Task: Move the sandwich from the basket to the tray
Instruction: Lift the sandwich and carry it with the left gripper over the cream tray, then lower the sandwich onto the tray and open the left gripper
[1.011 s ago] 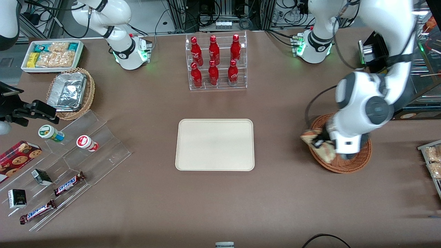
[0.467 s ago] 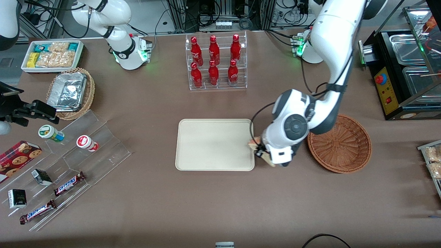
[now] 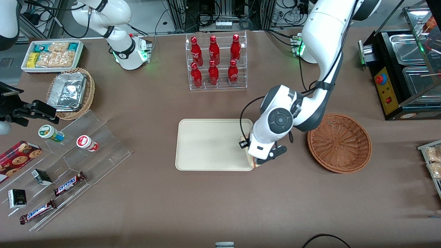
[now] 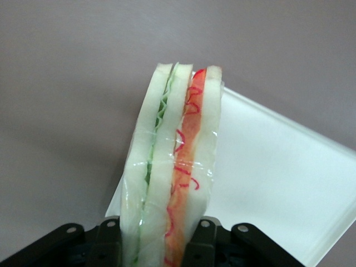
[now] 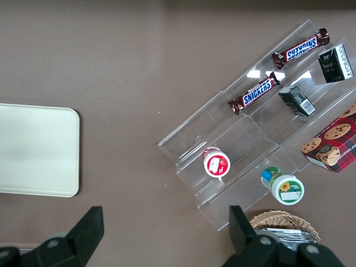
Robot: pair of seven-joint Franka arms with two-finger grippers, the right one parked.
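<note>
My left gripper (image 3: 254, 159) hangs over the corner of the cream tray (image 3: 210, 144) that lies nearest the basket and nearer the front camera. It is shut on the sandwich (image 4: 175, 167), a wrapped wedge of white bread with green and pink-red filling, squeezed between the black fingers (image 4: 203, 242). In the front view only a tan sliver of the sandwich (image 3: 255, 165) peeks out under the wrist. In the wrist view the sandwich's tip is over the tray (image 4: 267, 183) at its rim. The reddish-brown wicker basket (image 3: 339, 143) stands beside the tray, toward the working arm's end, with nothing in it.
An acrylic rack of red bottles (image 3: 217, 62) stands farther from the front camera than the tray. Toward the parked arm's end are a stepped acrylic stand with snacks (image 3: 69, 162), a tan wicker basket with a foil container (image 3: 70, 93) and a white snack bin (image 3: 51, 55).
The left arm has carried the sandwich out of the basket and sideways to the tray's corner. The basket now holds nothing.
</note>
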